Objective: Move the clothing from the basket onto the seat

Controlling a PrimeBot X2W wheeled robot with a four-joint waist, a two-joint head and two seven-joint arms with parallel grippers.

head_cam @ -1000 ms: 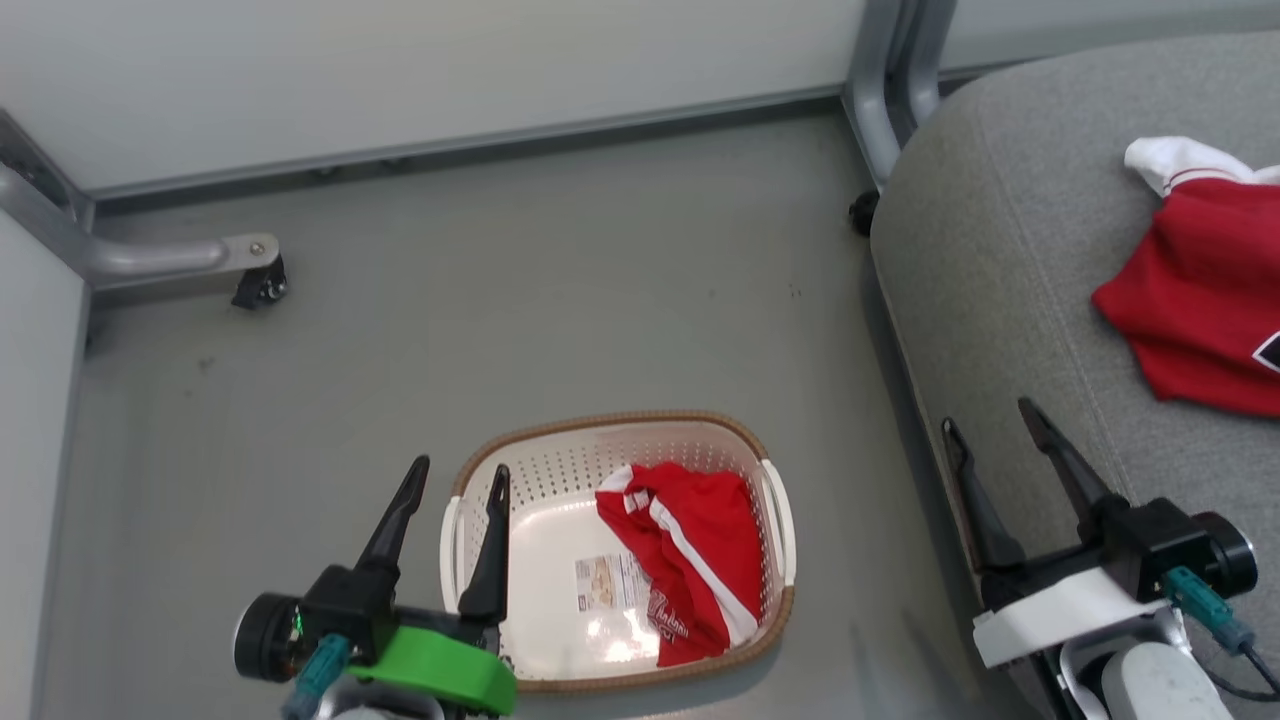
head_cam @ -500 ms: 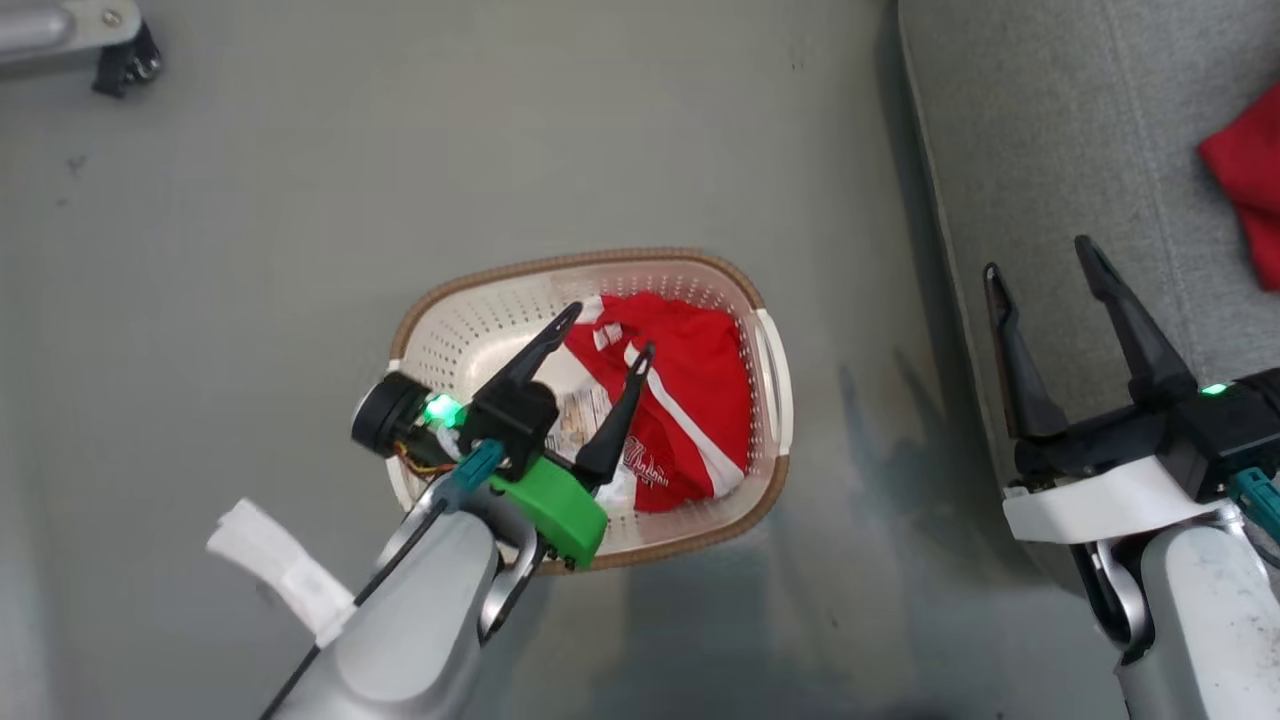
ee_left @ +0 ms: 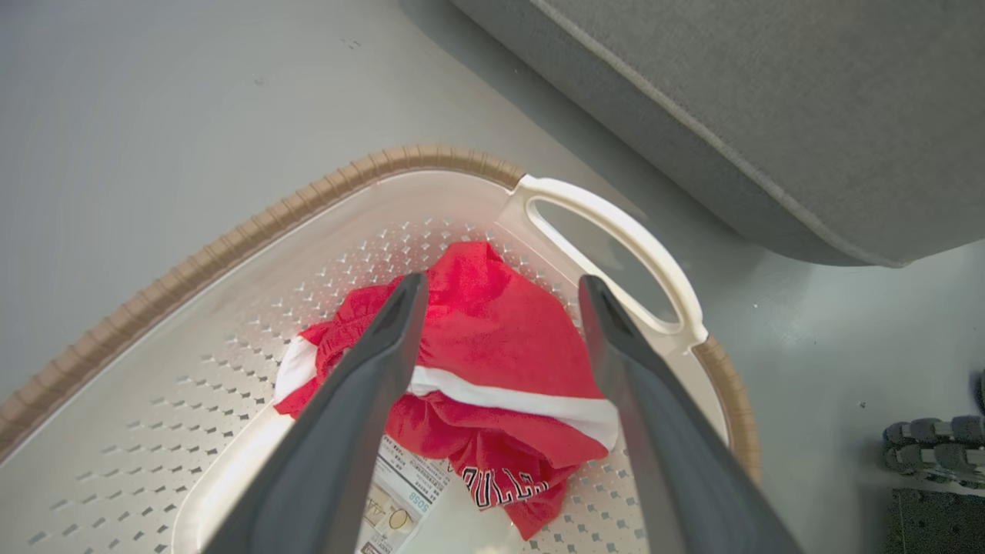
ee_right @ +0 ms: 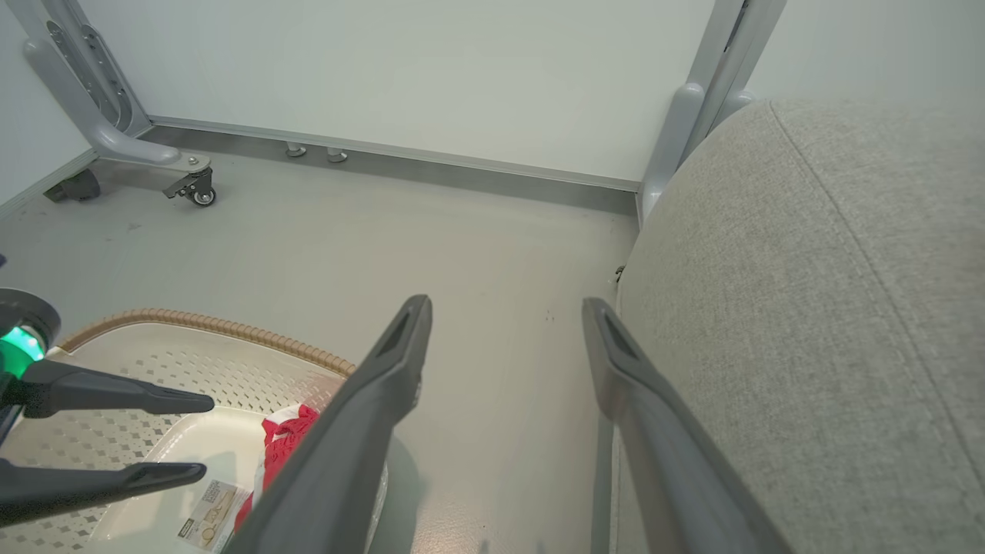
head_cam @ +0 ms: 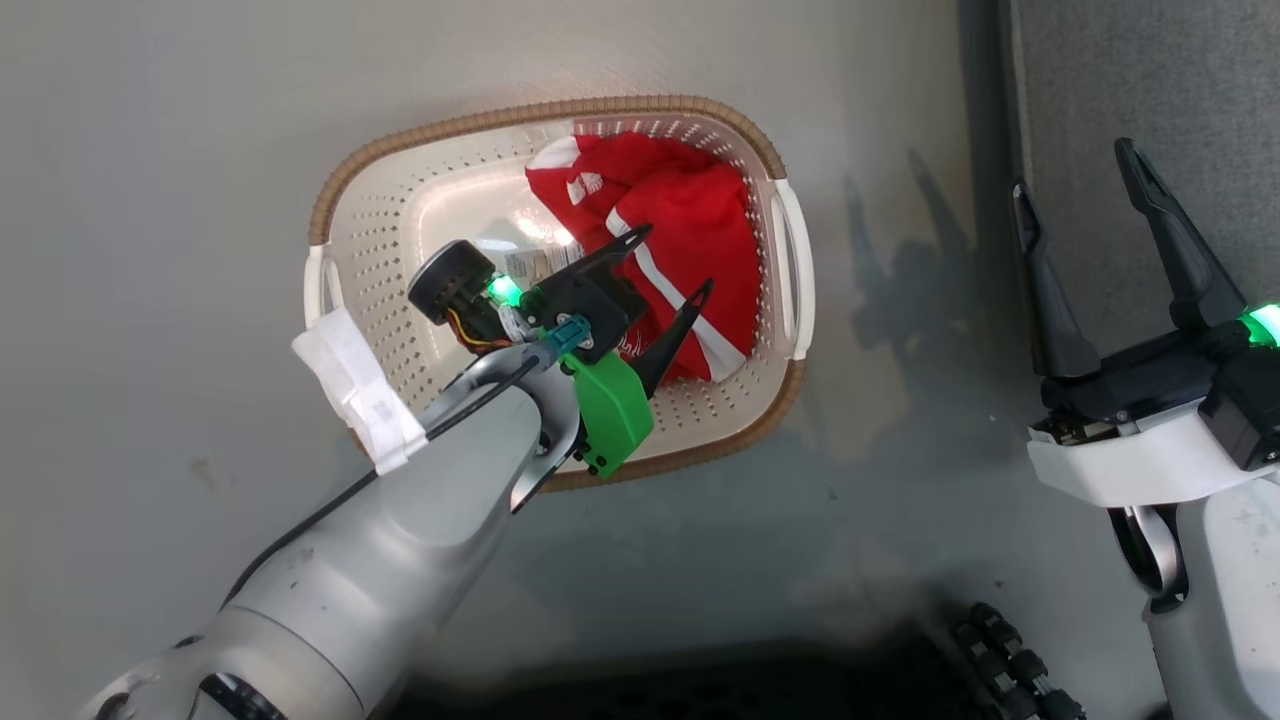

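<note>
The clothing [head_cam: 690, 200] is a crumpled red garment with a white stripe and black-and-white lettering, lying in the right half of the cream basket [head_cam: 420, 135] on the floor. My left gripper [head_cam: 678, 258] hangs open just above it, fingers straddling the cloth without touching. In the left wrist view the left gripper [ee_left: 502, 283] frames the clothing [ee_left: 500, 346] inside the basket [ee_left: 231, 246]. My right gripper [head_cam: 1072, 167] stands open over the floor at the edge of the grey seat [head_cam: 1150, 80]. In the right wrist view the right gripper [ee_right: 505, 302] holds nothing, with the seat [ee_right: 808, 308] to its right.
A paper label [ee_left: 400, 508] lies on the basket floor beside the cloth. A white handle [ee_left: 616, 231] sits on the basket's seat side. A grey frame leg with a caster [ee_right: 192, 188] stands by the far wall. My base's dark tread [head_cam: 1010, 660] is near the bottom.
The head camera has tilted down, shifting the whole picture. My left gripper has moved from beside the basket's left handle to over the red clothing inside. Both grippers stay open.
</note>
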